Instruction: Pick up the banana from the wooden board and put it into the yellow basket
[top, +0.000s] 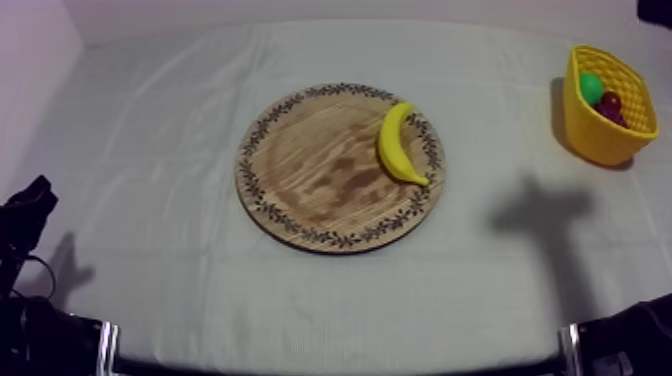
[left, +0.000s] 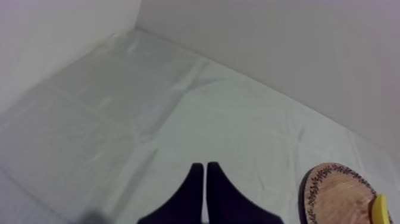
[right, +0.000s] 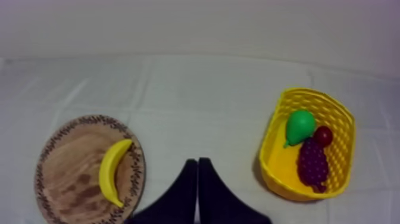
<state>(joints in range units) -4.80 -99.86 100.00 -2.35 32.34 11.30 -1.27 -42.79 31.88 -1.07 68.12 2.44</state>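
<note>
The curved yellow toy banana (top: 390, 148) lies on the round patterned wooden board (top: 310, 185); the left claw (left: 204, 167) and the right claw (right: 197, 162) are each pinched together, empty.

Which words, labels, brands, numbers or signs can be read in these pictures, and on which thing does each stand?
None: no text can be read anywhere.
The wooden board bears only a dark leafy pattern round its rim, no letters.
The banana, the yellow basket, the pear, the bunch of grapes, the small red fruit and the cloth carry no writing.
</note>
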